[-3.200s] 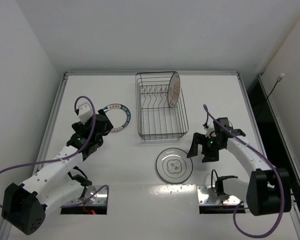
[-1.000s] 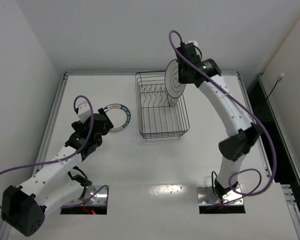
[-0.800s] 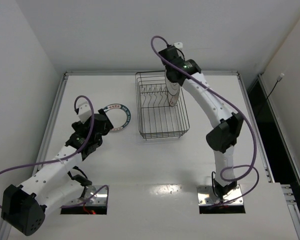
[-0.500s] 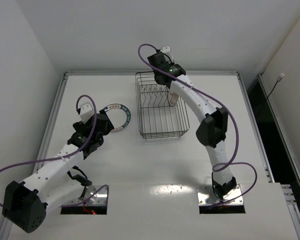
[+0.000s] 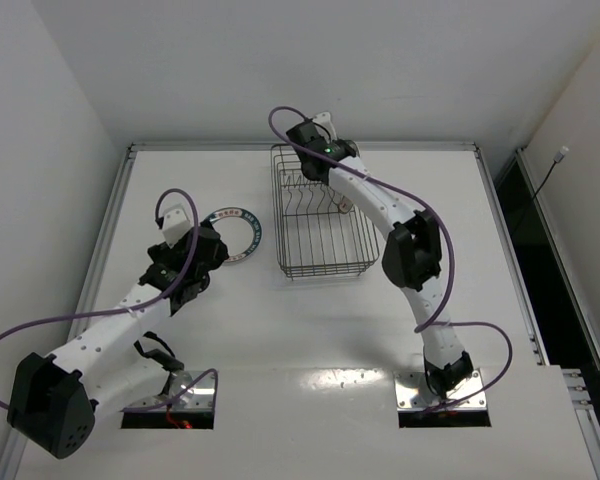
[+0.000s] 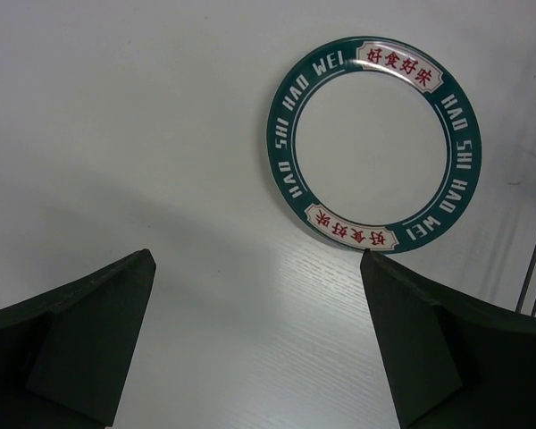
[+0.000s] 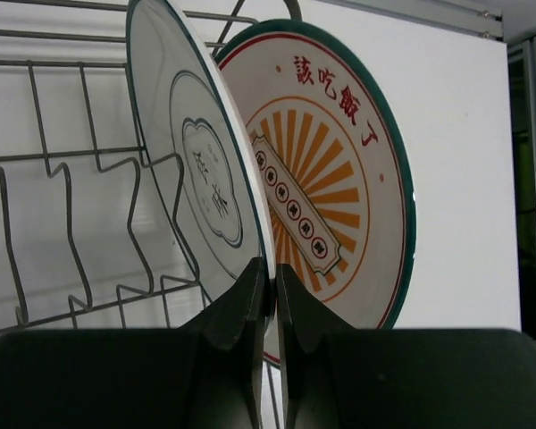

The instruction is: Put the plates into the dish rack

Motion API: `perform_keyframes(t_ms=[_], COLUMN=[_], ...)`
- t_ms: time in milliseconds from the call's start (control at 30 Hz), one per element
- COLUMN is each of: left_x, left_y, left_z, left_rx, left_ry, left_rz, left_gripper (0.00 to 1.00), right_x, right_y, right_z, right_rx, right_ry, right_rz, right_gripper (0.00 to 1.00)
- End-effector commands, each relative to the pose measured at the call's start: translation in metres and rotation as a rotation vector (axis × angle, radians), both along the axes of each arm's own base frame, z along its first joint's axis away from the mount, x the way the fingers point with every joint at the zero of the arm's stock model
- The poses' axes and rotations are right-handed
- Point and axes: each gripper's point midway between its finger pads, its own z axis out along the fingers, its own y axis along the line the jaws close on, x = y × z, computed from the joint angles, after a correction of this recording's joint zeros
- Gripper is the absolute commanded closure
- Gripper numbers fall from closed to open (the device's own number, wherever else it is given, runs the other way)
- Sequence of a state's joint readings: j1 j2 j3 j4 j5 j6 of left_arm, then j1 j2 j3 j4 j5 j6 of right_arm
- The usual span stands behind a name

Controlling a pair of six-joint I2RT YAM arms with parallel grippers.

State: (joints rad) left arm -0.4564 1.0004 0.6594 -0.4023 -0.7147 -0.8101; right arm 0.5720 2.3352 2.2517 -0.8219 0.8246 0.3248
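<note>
The dish rack (image 5: 325,225) stands at the back middle of the table. In the right wrist view my right gripper (image 7: 271,277) is shut on the lower rim of the pale plate with thin dark rings (image 7: 205,179). That plate stands on edge among the rack's prongs (image 7: 67,232). Just behind it, also upright, is the plate with the orange centre design (image 7: 339,206). The dark-rimmed white plate (image 6: 372,143) lies flat on the table left of the rack (image 5: 242,225). My left gripper (image 6: 257,259) hovers open just short of it, nothing between its fingers.
From above, the right arm (image 5: 380,205) stretches across the rack and hides most of both upright plates. The left arm (image 5: 130,300) lies over the table's left half. A raised rail (image 5: 300,146) edges the table at the back.
The right arm has swung left and down over the rack, carrying the ringed plate in beside the orange one. The left arm has barely shifted.
</note>
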Motion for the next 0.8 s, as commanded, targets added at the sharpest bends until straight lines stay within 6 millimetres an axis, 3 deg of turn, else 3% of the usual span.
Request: perform_keyframes(t_ms=[0,133,167,233,267,300,400,433,467,500,533,600,667,733,767], left_x=[0.010,0.010,0.011,0.011,0.012,0.012,0.014,0.013,0.015,0.020,0.026,0.033,0.044,0.051,0.057], left_y=[0.001,0.001,0.001,0.000,-0.001,-0.002,-0.005,-0.004,-0.008,-0.014,-0.016,-0.022,-0.024,-0.035,-0.031], left_z=[0.017,0.015,0.012,0.012,0.013,0.013,0.005,0.004,0.001,0.004,0.009,0.011,0.018,0.021,0.022], left_rx=[-0.017,-0.012,-0.008,-0.014,-0.018,-0.016,-0.015,-0.008,-0.008,-0.024,-0.036,-0.083,-0.164,-0.261,-0.313], left_ry=[-0.055,-0.047,-0.039,-0.036,-0.044,-0.039,-0.022,-0.019,-0.007,-0.013,-0.029,-0.036,-0.066,-0.084,-0.116], left_rz=[0.031,0.031,0.031,0.024,0.024,0.013,0.006,0.001,-0.016,-0.040,-0.048,-0.073,-0.068,-0.106,-0.087], left_gripper=[0.00,0.00,0.00,0.00,0.00,0.00,0.00,0.00,0.00,0.00,0.00,0.00,0.00,0.00,0.00], right_x=[-0.012,-0.041,-0.045,-0.063,-0.067,-0.076,-0.100,-0.112,-0.126,-0.134,-0.153,-0.172,-0.194,-0.207,-0.214], right_y=[0.009,0.018,0.023,0.030,0.032,0.029,0.025,0.019,0.018,0.015,0.012,0.014,0.001,0.001,-0.002], right_z=[0.011,0.009,0.026,0.020,0.026,0.040,0.060,0.087,0.082,0.091,0.105,0.116,0.123,0.123,0.114], right_rx=[0.121,0.233,0.293,0.363,0.386,0.410,0.429,0.463,0.467,0.487,0.523,0.566,0.600,0.649,0.647], right_ry=[0.000,0.084,0.058,0.113,0.108,0.091,0.079,0.035,0.051,0.033,0.003,-0.021,-0.045,-0.040,-0.018], right_rz=[0.000,0.059,0.082,0.111,0.126,0.141,0.153,0.170,0.187,0.200,0.235,0.274,0.278,0.295,0.299], right_gripper=[0.93,0.85,0.85,0.82,0.76,0.61,0.41,0.38,0.35,0.32,0.30,0.29,0.29,0.29,0.29])
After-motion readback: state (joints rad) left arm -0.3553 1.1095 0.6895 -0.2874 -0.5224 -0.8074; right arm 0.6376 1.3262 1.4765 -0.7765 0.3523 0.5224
